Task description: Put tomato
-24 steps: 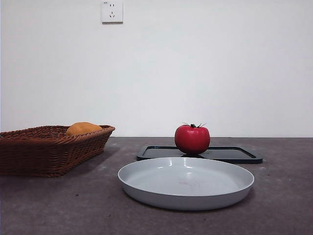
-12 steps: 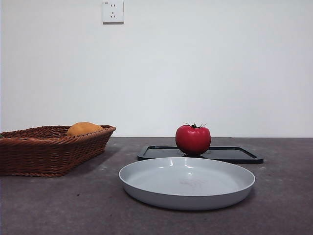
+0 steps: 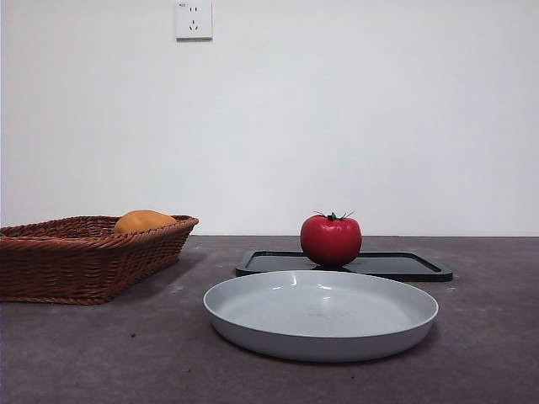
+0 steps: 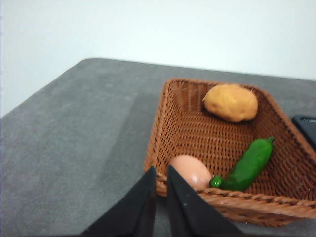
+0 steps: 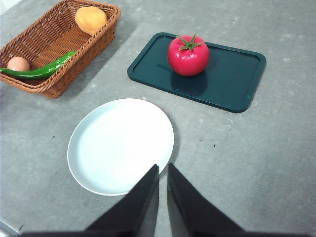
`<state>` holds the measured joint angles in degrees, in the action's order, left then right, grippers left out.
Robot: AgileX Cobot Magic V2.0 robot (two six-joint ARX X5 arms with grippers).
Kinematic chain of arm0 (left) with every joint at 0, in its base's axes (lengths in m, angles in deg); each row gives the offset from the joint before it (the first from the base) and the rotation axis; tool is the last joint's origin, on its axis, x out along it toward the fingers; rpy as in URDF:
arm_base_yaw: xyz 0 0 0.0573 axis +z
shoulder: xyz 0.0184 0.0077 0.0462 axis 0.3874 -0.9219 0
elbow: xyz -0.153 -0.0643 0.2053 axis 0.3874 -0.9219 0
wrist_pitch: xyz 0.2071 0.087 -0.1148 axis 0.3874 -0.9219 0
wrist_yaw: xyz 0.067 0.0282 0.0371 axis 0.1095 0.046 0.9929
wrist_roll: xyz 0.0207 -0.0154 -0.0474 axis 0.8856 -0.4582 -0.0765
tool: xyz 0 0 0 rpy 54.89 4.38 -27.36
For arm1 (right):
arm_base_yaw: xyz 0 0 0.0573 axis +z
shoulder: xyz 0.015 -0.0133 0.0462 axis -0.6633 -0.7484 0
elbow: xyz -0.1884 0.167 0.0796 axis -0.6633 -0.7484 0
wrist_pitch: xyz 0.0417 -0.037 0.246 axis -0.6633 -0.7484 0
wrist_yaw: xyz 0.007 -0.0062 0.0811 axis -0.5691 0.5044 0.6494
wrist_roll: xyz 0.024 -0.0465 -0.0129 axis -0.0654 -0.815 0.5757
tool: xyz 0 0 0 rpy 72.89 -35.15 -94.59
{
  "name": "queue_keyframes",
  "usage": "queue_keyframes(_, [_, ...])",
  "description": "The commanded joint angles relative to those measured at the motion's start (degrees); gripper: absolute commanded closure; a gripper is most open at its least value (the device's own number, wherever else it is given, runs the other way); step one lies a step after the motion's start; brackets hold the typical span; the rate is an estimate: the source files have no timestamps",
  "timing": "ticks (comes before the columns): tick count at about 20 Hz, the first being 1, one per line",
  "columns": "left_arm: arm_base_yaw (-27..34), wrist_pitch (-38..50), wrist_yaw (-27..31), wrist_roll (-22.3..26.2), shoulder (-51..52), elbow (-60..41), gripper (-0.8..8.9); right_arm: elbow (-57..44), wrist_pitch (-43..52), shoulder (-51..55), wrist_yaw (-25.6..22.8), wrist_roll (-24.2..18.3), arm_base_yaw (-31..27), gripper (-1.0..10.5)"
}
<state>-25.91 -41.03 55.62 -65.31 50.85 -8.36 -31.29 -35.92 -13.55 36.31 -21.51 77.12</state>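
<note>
Grey table carries the tomato (image 5: 188, 55) on a tray (image 5: 232, 89), well beyond my right gripper (image 5: 163, 174). Its jaws are closed, holding nothing, and the left gripper (image 4: 161, 176) likewise; I judge only the right one is waiting, as the left is moving.

One tomato (image 5: 187, 55), one plate (image 5: 120, 145), one tray (image 5: 232, 81), one basket (image 5: 47, 47), one potato (image 5: 91, 19), one egg (image 5: 18, 63), one green pepper (image 5: 42, 70)

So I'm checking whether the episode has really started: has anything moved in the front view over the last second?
Nothing visibly changed. The tomato sits on the dark tray as before, behind the grey plate, and the basket with its orange item is where it was. No arm has entered the front view.
</note>
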Motion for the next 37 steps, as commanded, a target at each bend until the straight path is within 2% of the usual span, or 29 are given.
queue_keyframes(1, [0.1,0.2,-0.9,0.0,0.0,-1.2,7.82,0.5,0.6,-0.2,-0.1,0.4,0.4,9.3])
queue_keyframes(4, [0.2,-3.8,-1.9,-0.2,0.0,-1.2,7.82,0.5,0.6,-0.2,-0.1,0.4,0.4,9.3])
queue_keyframes(15, [0.2,-3.7,-2.0,0.0,0.0,-1.2,7.84,0.5,0.6,-0.2,0.0,0.4,0.4,9.3])
queue_keyframes(16, [0.2,-3.7,-2.0,0.0,0.0,-1.2,7.84,0.5,0.6,-0.2,-0.1,-0.4,0.4,9.3])
queue_keyframes(17, [0.2,-3.7,-2.0,0.0,0.0,-1.2,7.84,0.4,0.7,0.0,-1.5,-6.9,0.2,9.3])
queue_keyframes(18, [0.2,-3.7,-2.0,0.0,0.0,-1.2,7.84,0.4,0.6,0.8,-3.3,-9.0,-0.7,9.3])
queue_keyframes(19, [0.2,-3.7,-2.0,0.0,0.0,-1.2,7.84,0.0,1.8,2.0,-3.1,-10.7,-3.0,9.3])
queue_keyframes(21, [0.2,-3.7,-2.0,0.0,0.0,-1.2,7.84,-3.6,8.2,5.6,2.9,-14.3,-9.3,9.3])
queue_keyframes(24, [0.2,-3.7,-2.0,0.0,0.0,-1.2,7.84,-16.5,28.5,12.7,2.8,-20.2,-18.6,9.3])
queue_keyframes(25, [0.2,-3.7,-2.0,0.0,0.0,-1.2,7.84,-22.2,35.3,15.6,2.8,-21.1,-21.7,9.3])
queue_keyframes(27, [0.2,-3.7,-2.0,0.0,0.0,-1.2,7.84,-30.9,41.8,21.3,3.1,-20.2,-26.3,9.3])
queue_keyframes(32, [0.2,-3.7,-2.0,0.0,0.0,-1.2,7.84,-40.6,42.1,30.1,2.6,-20.4,-30.6,9.3])
queue_keyframes(37, [0.2,-3.7,-2.0,0.0,0.0,-1.2,7.84,-44.9,44.4,30.9,2.6,-20.3,-32.8,9.3])
